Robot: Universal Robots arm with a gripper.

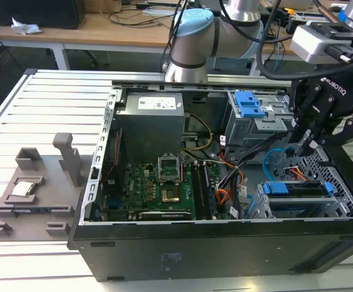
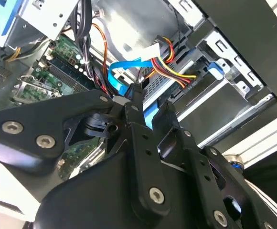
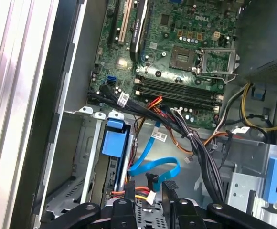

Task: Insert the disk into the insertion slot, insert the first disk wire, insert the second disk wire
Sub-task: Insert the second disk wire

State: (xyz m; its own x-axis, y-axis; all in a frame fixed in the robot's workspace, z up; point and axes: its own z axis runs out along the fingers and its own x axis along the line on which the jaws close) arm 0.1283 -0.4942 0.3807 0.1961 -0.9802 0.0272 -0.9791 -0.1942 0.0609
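In the exterior view, an open computer case lies on a slatted counter. The disk in its bright blue frame sits at 3 o'clock in the case. It is already pushed into the insertion slot, the silver metal box around it.

The hand hangs at 2 o'clock in the case, just above the disk and close to the case wall on the exterior view's right. I cannot tell if the hand is spread or pinching something. It has white letters on it. A looped blue wire lies just beside it.

At 1 o'clock stands a grey cage with a blue latch. At 11 o'clock is a grey power box with a white label. The green board fills the middle. A grey holder rests on the counter at 9 o'clock from the case.

The first wrist view looks down past the hand. The blue wire ends in a dark plug close to it, beside the disk.

The second wrist view shows red, yellow and black wires running to the disk's back end, near the hand.

Wires crowd the gap between the cage and the slot, so there is little room there.
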